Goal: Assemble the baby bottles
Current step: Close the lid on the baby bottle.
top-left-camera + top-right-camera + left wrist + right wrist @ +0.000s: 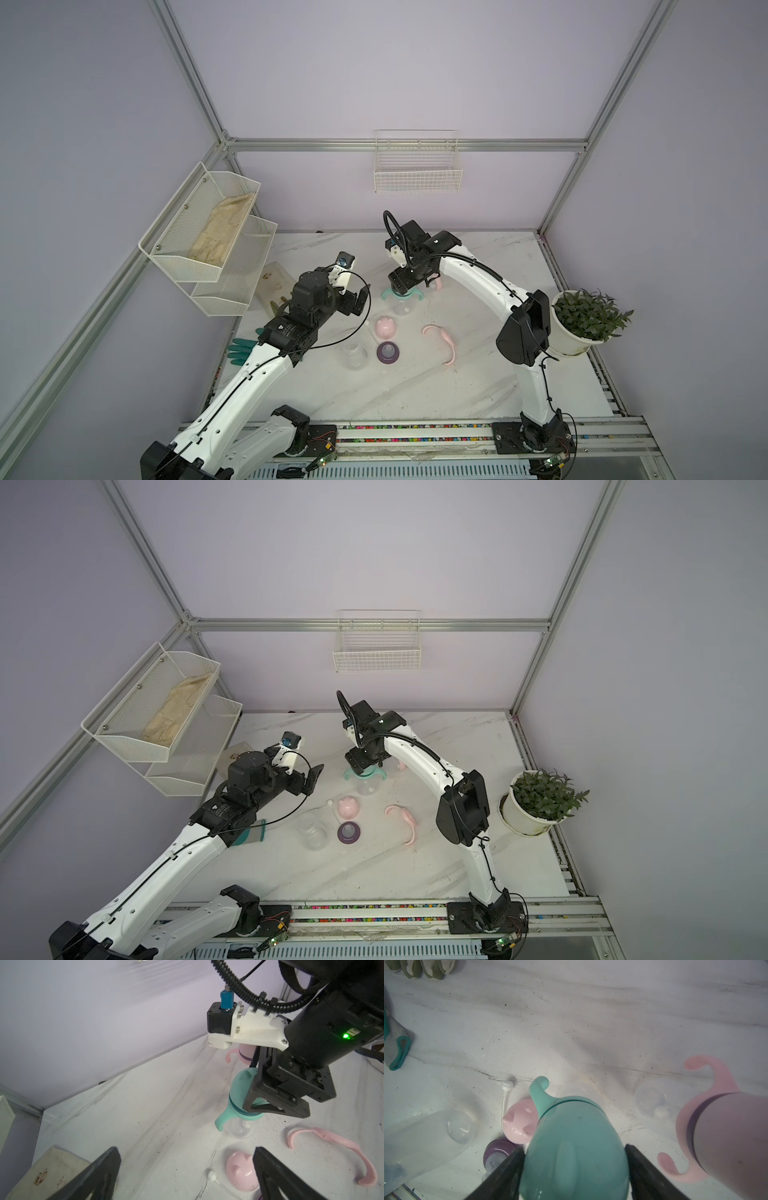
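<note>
While upright, mint-capped bottle (240, 1084) between jaws of right pincer (574, 1148), grip unclear; left pincer (186, 1150) agape.

Three baby bottles (401, 311) are counted: one mint-capped bottle (571, 1118), one pink-capped bottle (726, 1136) and one bare clear bottle (355, 354). Among the loose parts, one pink dome cap (385, 327), one pink two-handled ring (336, 1139), one purple nipple collar (388, 352) and one thin straw (211, 1174) are counted. Also counted are two robot hands, the left hand (186, 1149) and the right hand (573, 1150), one teal glove (240, 352), one potted plant (588, 316), one wire basket (417, 180) and one two-tier mesh rack (232, 187), with a single surface (415, 395) beneath.
</note>
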### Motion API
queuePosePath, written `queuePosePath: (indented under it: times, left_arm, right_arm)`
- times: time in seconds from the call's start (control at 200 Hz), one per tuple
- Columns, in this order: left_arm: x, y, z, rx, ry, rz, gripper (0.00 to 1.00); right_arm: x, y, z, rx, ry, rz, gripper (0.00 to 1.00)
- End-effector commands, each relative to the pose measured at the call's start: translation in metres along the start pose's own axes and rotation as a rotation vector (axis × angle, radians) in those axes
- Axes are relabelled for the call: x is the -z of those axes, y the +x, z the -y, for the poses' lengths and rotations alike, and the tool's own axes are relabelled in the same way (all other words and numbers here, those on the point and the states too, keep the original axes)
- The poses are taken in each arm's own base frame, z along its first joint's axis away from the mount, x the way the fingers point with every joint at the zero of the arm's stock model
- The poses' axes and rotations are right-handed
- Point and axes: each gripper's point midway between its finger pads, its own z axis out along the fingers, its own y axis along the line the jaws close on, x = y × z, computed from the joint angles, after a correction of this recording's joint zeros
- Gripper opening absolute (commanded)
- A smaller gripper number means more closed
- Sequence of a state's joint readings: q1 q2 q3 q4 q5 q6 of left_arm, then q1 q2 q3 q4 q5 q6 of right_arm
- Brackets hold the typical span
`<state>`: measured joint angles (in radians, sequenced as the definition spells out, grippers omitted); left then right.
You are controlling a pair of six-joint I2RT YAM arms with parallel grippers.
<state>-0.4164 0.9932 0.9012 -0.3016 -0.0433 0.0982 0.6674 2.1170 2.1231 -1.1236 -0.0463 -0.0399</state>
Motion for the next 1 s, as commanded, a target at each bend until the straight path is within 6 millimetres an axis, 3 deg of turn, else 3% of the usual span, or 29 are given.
queuePosePath:
  times: [0.0,0.27,0.495,0.715,0.995]
  left_arm:
    - [-0.002,-0.012,-0.004,-0.009,-0.014,0.029,1.0]
    - [-0.018,-0.025,-0.004,0.047,-0.007,0.048,1.0]
    - [-0.041,-0.041,0.008,0.11,0.064,0.088,1.0]
    - [-0.061,-0.053,0.021,0.122,0.128,0.1,1.0]
    - [-0.078,-0.054,0.042,0.123,0.191,0.106,0.99]
  right_arm:
    - [0.031,-0.018,0.0,0.018,-0.013,0.084,0.79]
    - [0.067,-0.042,0.011,0.005,-0.011,0.23,0.8]
    - [0.084,-0.053,0.0,0.023,-0.163,0.441,0.76]
    - [0.079,-0.058,0.014,-0.104,-0.163,0.51,0.47]
    - [0.066,-0.043,0.021,-0.206,-0.153,0.565,0.44]
